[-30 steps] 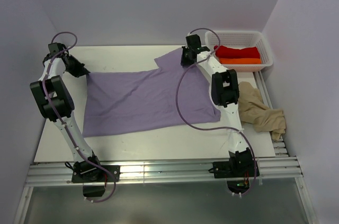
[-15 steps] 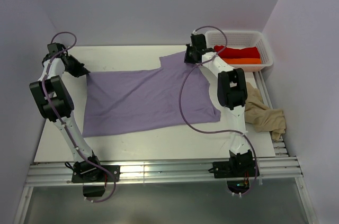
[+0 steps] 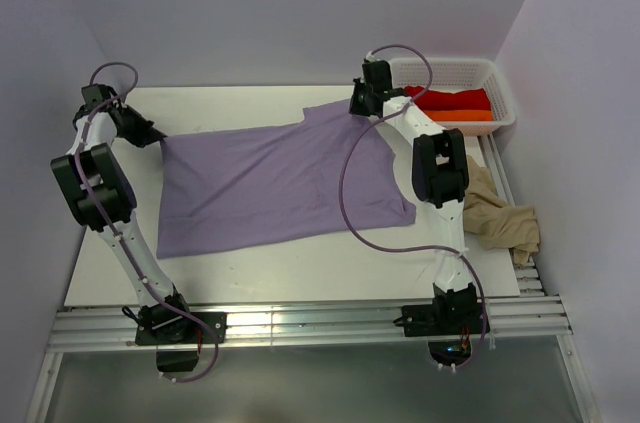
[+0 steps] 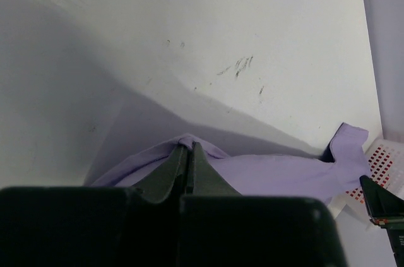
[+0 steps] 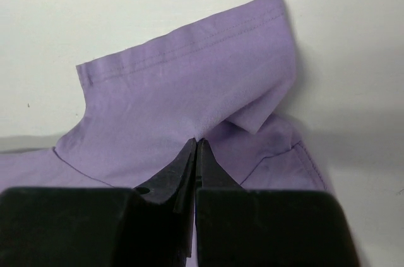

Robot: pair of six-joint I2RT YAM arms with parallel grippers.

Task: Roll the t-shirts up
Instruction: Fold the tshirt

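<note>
A lavender t-shirt (image 3: 280, 183) lies spread flat across the middle of the table. My left gripper (image 3: 155, 136) is shut on the shirt's far left corner, where cloth (image 4: 278, 175) bunches around the closed fingertips (image 4: 187, 147). My right gripper (image 3: 356, 108) is shut on the far right part of the shirt by the sleeve (image 5: 189, 84); a fold of cloth sits at its tips (image 5: 197, 142). The shirt looks pulled taut between the two grippers. A red t-shirt (image 3: 450, 98) and an orange t-shirt (image 3: 465, 115) lie folded in the basket. A beige t-shirt (image 3: 495, 213) lies crumpled at the right edge.
The white mesh basket (image 3: 505, 83) stands at the far right corner, just beyond my right gripper, and its edge (image 4: 379, 160) shows in the left wrist view. Walls close in on the left, back and right. A metal rail (image 3: 300, 328) runs along the near edge.
The right gripper has shifted a little right and farther back with the sleeve. The left gripper has pulled slightly left, and the shirt's far edge is now stretched straighter.
</note>
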